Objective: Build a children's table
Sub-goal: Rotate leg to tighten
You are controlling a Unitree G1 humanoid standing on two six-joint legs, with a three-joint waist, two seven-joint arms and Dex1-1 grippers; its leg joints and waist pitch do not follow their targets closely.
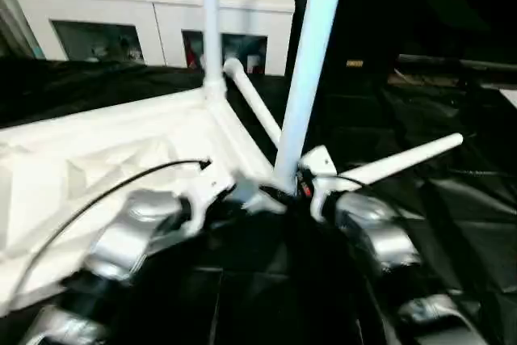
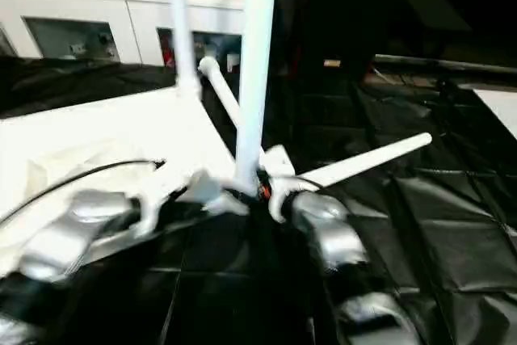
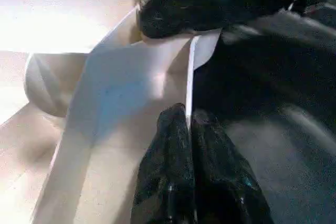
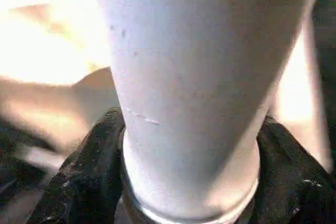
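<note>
my right gripper (image 4: 190, 182) has its two black fingers (image 4: 79, 182) spread around the thick base of an upright leg (image 1: 311, 70), one finger on each side of the tube, pressed against it. my left gripper (image 3: 189, 129) is pinched almost flat: the fingers (image 3: 168, 171) close on the thin white edge of the tabletop (image 1: 105, 159), with the rim running up between the tips. in the left wrist view the other gripper's black finger lies just beyond that, over the corner of the tabletop.

counting outward, i see four legs. the one i hold stands at the near corner of the tabletop, just beside both grippers. a second leg (image 1: 211, 22) stands upright at the far corner. a third leg (image 1: 252, 98) lies slanting on the black sheet beside the far corner, behind the held one. a fourth leg (image 1: 408, 159) lies on the sheet to my right, its thick end near my right wrist and its thin end pointing away.

one tabletop, lying underside up on my left, ribs showing. it rests on the black sheet (image 1: 452, 224) that covers the floor. one white cabinet (image 1: 153, 6) with glass doors stands at the back, with small objects on top that i can't make out.
</note>
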